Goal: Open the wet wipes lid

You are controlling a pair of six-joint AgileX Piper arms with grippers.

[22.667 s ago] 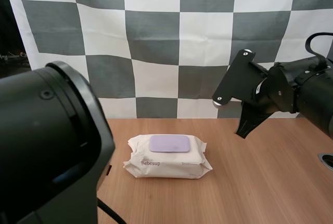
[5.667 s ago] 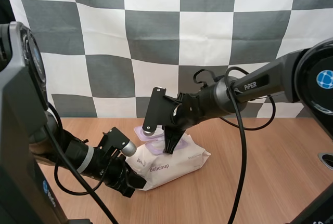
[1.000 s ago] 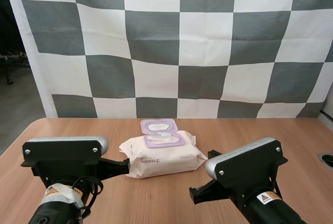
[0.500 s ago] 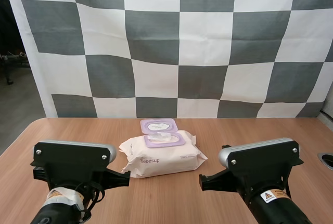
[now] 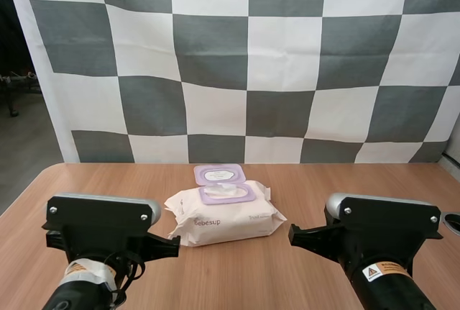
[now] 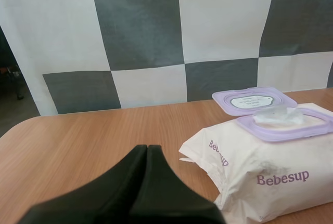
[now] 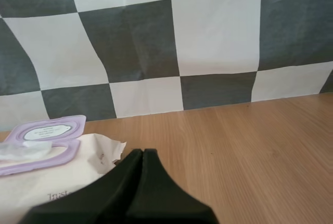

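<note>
Left gripper [image 6: 147, 148] and right gripper [image 7: 143, 152] are sitting with fingers together on nothing, flanking the white soft-plastic wet wipes pack [image 5: 226, 216], which is lying long-axis crosswise on the wooden table [image 5: 323, 180] ahead between them, lilac flip lid [image 5: 219, 175] folded open, neither arm nearer.

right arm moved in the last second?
Yes. In the high view the right arm has slid right, away from the wet wipes pack, which lies where it did; the gap between them has widened.
</note>
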